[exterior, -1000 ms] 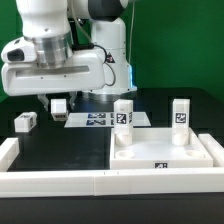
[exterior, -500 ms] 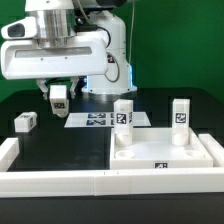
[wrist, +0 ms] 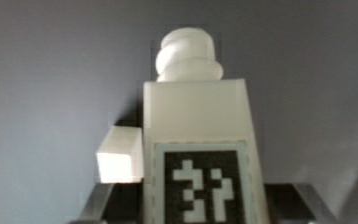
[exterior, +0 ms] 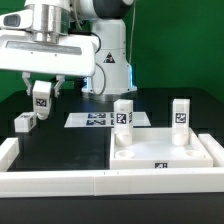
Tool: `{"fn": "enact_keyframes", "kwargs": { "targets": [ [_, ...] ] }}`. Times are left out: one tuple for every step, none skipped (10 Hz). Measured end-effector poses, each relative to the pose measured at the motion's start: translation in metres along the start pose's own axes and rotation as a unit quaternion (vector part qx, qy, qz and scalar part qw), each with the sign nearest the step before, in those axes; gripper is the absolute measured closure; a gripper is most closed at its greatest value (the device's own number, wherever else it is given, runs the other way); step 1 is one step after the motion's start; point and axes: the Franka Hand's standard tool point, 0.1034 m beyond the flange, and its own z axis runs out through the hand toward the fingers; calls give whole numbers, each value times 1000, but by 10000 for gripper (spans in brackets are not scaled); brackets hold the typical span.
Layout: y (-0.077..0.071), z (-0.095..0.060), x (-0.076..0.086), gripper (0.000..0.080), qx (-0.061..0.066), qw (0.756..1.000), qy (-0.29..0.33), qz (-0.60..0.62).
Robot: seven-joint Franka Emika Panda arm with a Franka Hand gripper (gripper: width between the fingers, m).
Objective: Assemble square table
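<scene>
A white leg [exterior: 41,99] is seen clamped in the gripper [exterior: 42,87] above the black table [exterior: 70,145], at ten o'clock in the exterior view, with a loose leg [exterior: 25,122] lying just below. The square tabletop [exterior: 165,152] sits at four o'clock, with two legs [exterior: 123,115] standing in it. The held leg is probably best kept upright, its screw end [wrist: 185,52] centred over a free corner before being lowered and turned.
</scene>
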Motion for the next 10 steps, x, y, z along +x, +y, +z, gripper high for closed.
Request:
{"fn": "enact_keyframes", "kwargs": {
  "targets": [
    [-11, -1, 7, 509, 15, 1000, -8, 18],
    [-22, -3, 15, 508, 23, 999, -8, 29],
    [-35, -4, 21, 508, 28, 998, -7, 49],
    [-54, -6, 29, 508, 33, 997, -4, 76],
    [-76, -8, 39, 508, 39, 995, 1, 93],
    [-88, -8, 45, 508, 40, 995, 7, 96],
    [-85, -8, 43, 508, 38, 995, 6, 91],
    [-84, -7, 43, 508, 38, 995, 5, 92],
    [-84, -7, 43, 508, 38, 995, 5, 92],
    [-84, -7, 43, 508, 38, 995, 5, 92]
  ]
}}
